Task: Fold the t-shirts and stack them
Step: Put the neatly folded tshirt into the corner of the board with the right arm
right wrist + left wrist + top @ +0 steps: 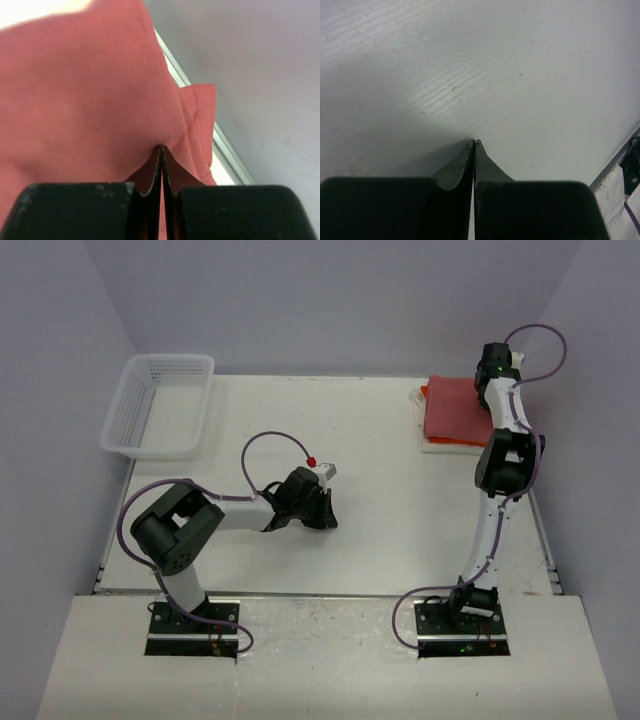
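Pale walls stand round a white bench [330, 430]. I see the shirts in a pile at its far right corner. The red shirt [455, 410] lies on top. A thin bit of the orange shirt [424, 391] peeks out at the pile's left edge. The white shirt [445, 447] shows under both, along the near side.

I think these shirts are soft, light and floppy. Lift one by the middle and it will sag and lose its fold. I would take hold at a hem or a sleeve corner, and pinch only the top layer, so the ones below do not come up too.

My right fingers [161, 148] are over the pile. They are pressed together, and the red cloth bunches at their tips. A bit of red shows in the slit, so I judge they pinch the red shirt near a sleeve.

My left fingers [473, 145] are pressed together too, with nothing in them. They are low over bare bench, well apart from the pile.

I count three shirts: one red, one orange, one white. One white basket [160, 405] sits at the far left corner.
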Tool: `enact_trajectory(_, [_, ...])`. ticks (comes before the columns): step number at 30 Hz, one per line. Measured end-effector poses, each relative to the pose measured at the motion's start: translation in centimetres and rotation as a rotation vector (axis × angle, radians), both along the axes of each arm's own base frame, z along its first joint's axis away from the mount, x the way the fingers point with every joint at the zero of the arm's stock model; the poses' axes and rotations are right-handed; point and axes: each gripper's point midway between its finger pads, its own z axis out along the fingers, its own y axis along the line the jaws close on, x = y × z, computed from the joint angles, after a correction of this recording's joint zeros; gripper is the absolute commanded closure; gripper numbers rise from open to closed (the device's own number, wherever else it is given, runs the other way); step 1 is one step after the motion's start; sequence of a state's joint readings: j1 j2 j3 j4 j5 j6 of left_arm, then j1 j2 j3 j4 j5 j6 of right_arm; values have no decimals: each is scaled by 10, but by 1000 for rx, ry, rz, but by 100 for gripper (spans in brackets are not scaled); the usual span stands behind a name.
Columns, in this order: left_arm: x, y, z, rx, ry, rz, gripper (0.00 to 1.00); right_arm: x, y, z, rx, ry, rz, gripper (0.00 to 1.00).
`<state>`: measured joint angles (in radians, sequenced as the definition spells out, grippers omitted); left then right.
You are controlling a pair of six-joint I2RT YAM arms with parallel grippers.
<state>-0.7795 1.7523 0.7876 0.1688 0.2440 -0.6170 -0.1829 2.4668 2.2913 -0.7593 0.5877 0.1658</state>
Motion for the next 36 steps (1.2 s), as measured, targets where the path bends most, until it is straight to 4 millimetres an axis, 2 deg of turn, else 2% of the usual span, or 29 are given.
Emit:
enact_trajectory(5, [0,-1,1,-11,-8,-2,100,11,24,43,-19,-85,57,99])
enact_trajectory(8, [0,-1,1,-15,-12,-1,100,18,56,80,-9,-162,120,73])
enact_trajectory(9, [0,-1,1,-15,-14,0,100,19,69,93,3,-188,148,61])
enact_trajectory(10, [0,0,1,-15,-17,2,100,19,80,105,18,-215,171,44])
enact_trajectory(11, [-1,0,2,-13,-21,4,100,18,93,118,35,-244,198,33])
enact_trajectory(13, [-10,2,2,-8,-14,-4,100,14,116,145,67,-297,254,19])
enact_trajectory(14, [-16,5,3,0,-11,-10,100,10,128,160,91,-329,284,12])
enact_trajectory(17, [-30,16,5,45,-21,-5,98,-1,153,195,143,-409,350,2])
enact_trajectory(19, [-37,26,11,91,-56,10,87,-12,166,208,172,-440,386,1])
enact_trajectory(20, [-38,29,18,105,-85,18,73,-17,171,211,183,-445,402,1])
enact_trajectory(22, [-36,33,37,111,-155,38,61,-28,182,211,211,-444,431,1])
enact_trajectory(23, [-35,34,49,106,-194,54,52,-35,188,207,227,-435,448,1])
enact_trajectory(26, [-26,41,82,95,-293,105,42,-55,200,192,262,-403,482,1])
enact_trajectory(28, [-19,47,99,99,-338,147,39,-70,209,185,289,-395,503,1])
enact_trajectory(31, [-12,58,115,118,-382,203,35,-100,221,178,339,-393,534,1])
enact_trajectory(32, [-12,61,118,125,-392,215,31,-110,224,178,357,-402,543,1])
enact_trajectory(36, [-14,79,134,152,-441,268,26,-142,238,186,413,-472,598,1])
